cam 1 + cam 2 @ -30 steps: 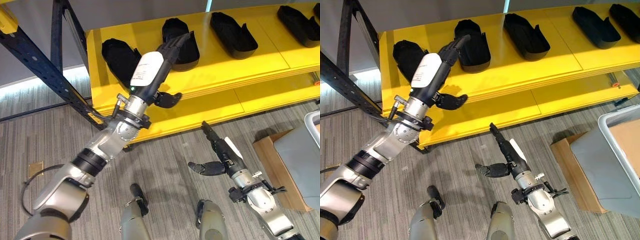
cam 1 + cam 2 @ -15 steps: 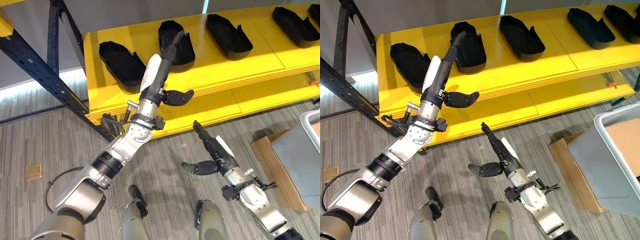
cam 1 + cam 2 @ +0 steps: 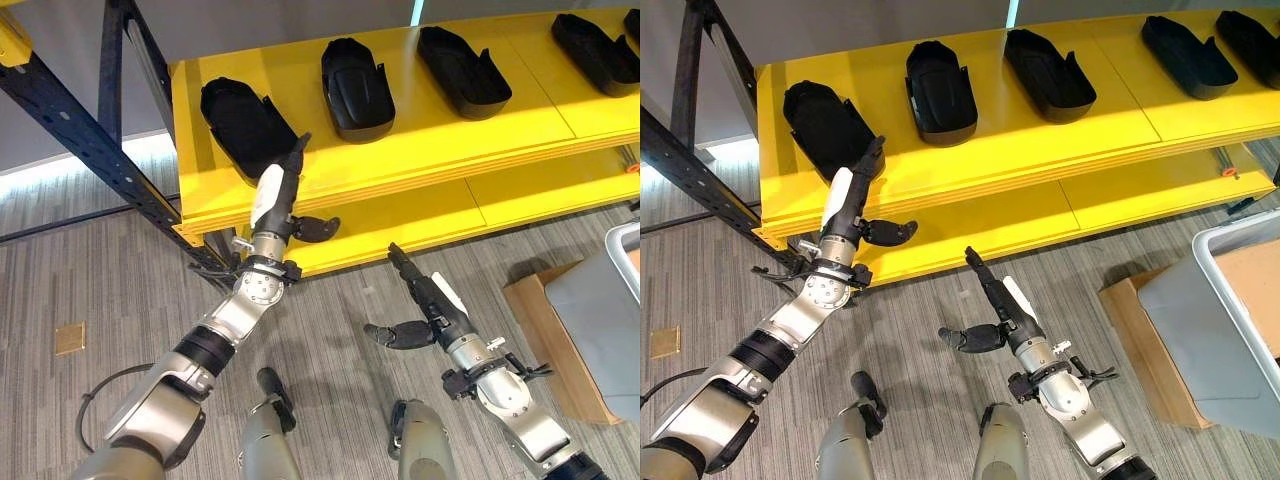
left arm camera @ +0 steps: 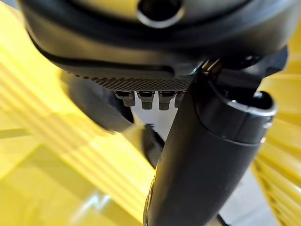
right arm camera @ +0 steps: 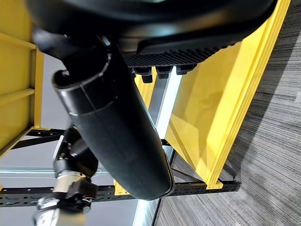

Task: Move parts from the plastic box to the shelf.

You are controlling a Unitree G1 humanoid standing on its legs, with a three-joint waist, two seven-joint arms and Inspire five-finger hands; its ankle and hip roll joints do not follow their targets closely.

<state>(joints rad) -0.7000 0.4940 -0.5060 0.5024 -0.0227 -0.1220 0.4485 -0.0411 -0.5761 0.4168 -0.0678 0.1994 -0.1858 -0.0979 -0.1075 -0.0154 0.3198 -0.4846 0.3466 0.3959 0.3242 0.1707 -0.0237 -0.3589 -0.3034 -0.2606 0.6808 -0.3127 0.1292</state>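
Both hands empty by the yellow shelf [image 3: 430, 130]; parts already on its top deck.

L hand [image 3: 276, 195] is at the shelf's front edge, fingers straight, tips reaching just over the lip near the leftmost black part [image 3: 245, 125], not touching it, thumb out to the side, holding nothing. R hand [image 3: 428, 300] hangs over the floor in front of the shelf's lower deck, fingers straight and pointing at the shelf, thumb out sideways, also empty. Next parts along the top deck from the shelf's left end: 2nd part [image 3: 357, 88], 3rd part [image 3: 464, 70], 4th part [image 3: 595, 38], well spaced. Grey plastic box [image 3: 1230, 320] sits on the floor off the shelf's right front, on a cardboard base [image 3: 1145, 345].
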